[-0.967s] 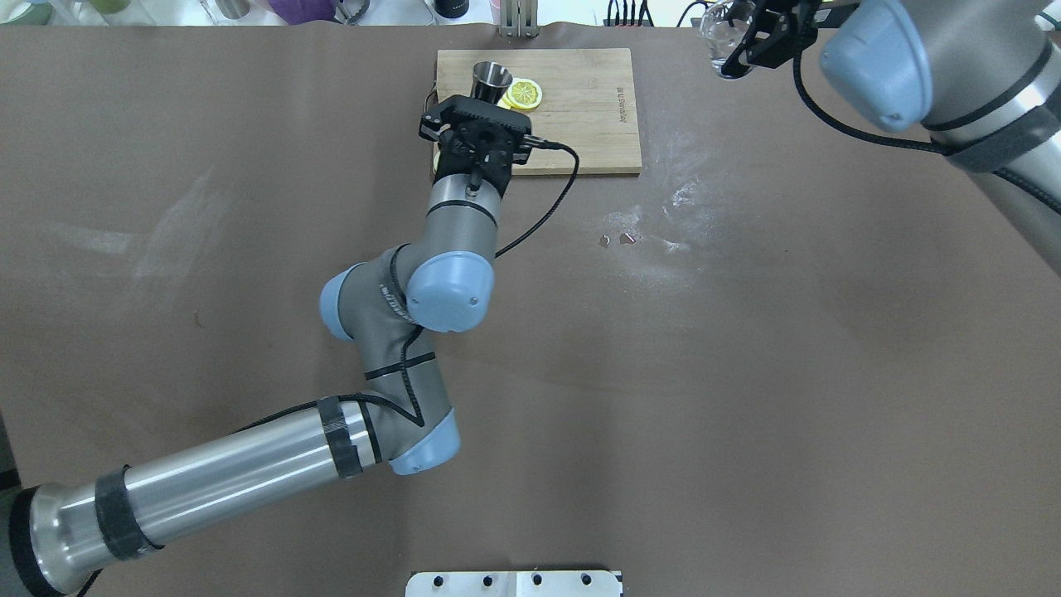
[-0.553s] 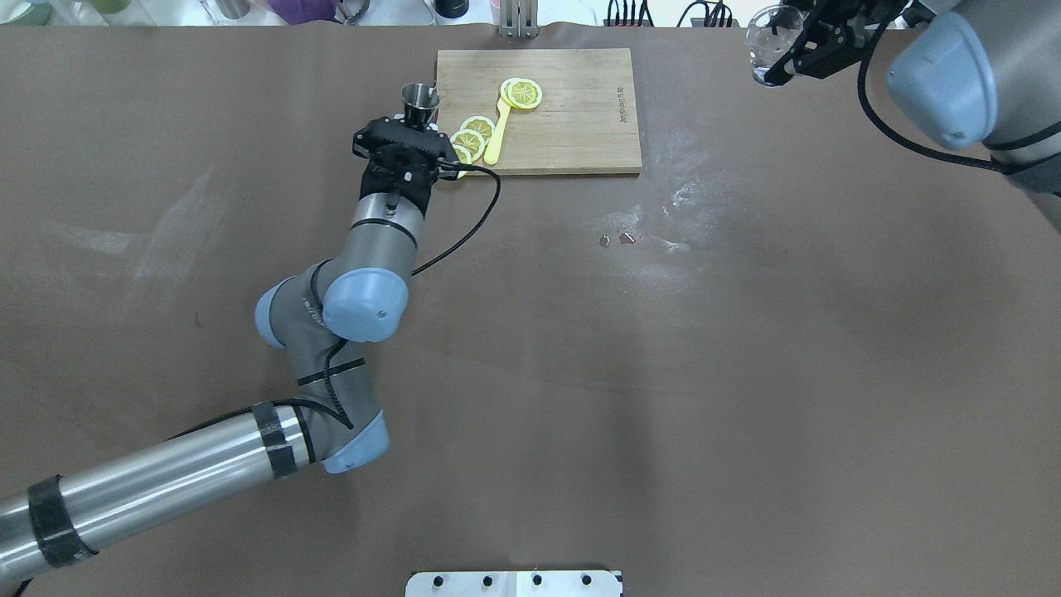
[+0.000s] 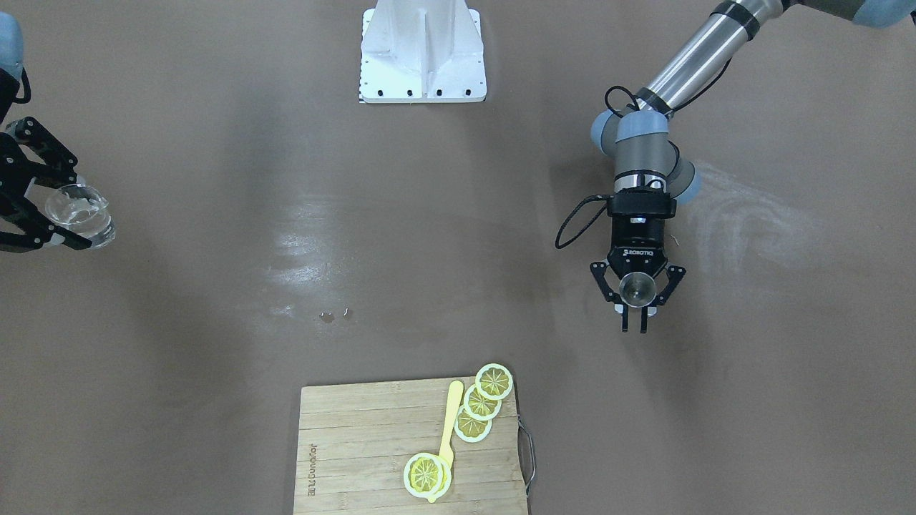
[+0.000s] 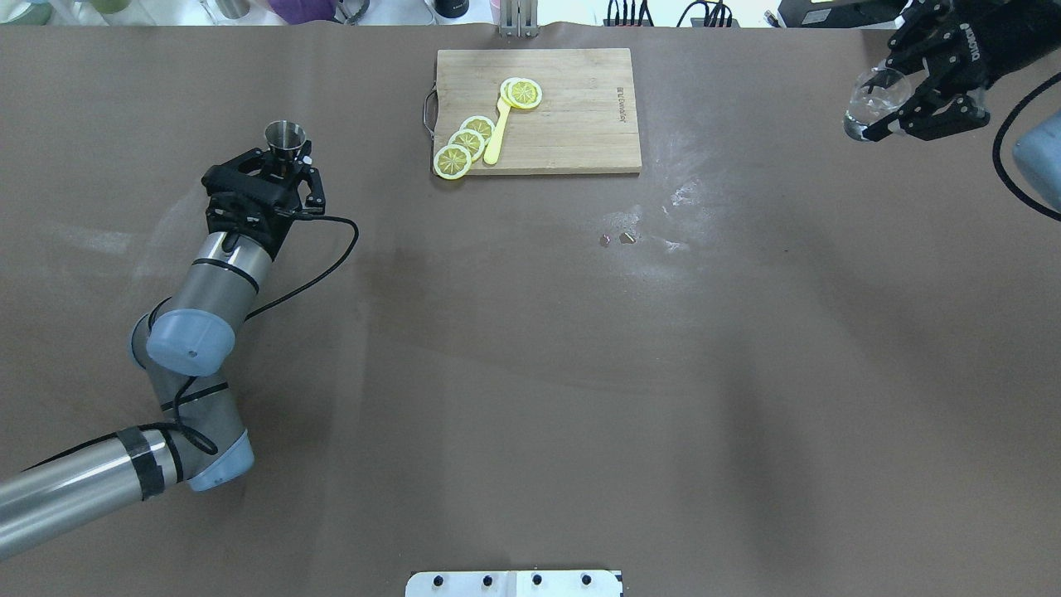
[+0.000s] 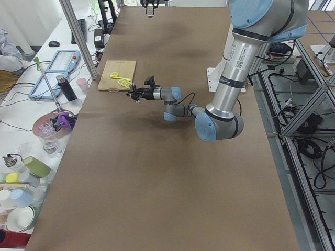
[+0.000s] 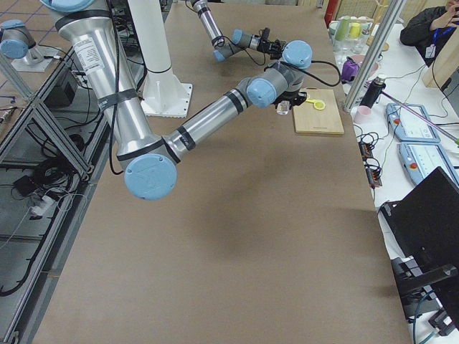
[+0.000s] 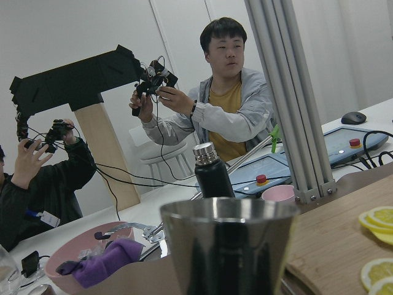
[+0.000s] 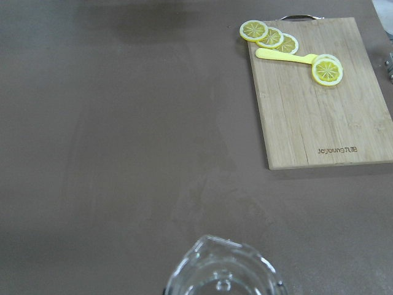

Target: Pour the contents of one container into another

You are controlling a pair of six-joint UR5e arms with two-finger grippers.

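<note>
Left gripper (image 4: 284, 154) clamped on upright steel jigger (image 4: 284, 134), out over brown table (image 4: 530, 373), well left of board | bamboo cutting board (image 4: 572, 124) at far edge, lemon slices (image 4: 465, 145) and yellow spoon (image 4: 496, 141) on it | right gripper (image 4: 885, 104) gripping spouted clear glass (image 4: 860, 112) at far right corner, well apart from jigger.

The steel cup (image 4: 284, 135) is being carried clear of the cutting board (image 4: 572, 116) by the left gripper (image 4: 284, 156), well out into the overhead view's left half. The glass (image 4: 869, 106) is being swung by the right gripper (image 4: 903, 104) toward the right edge.
</note>
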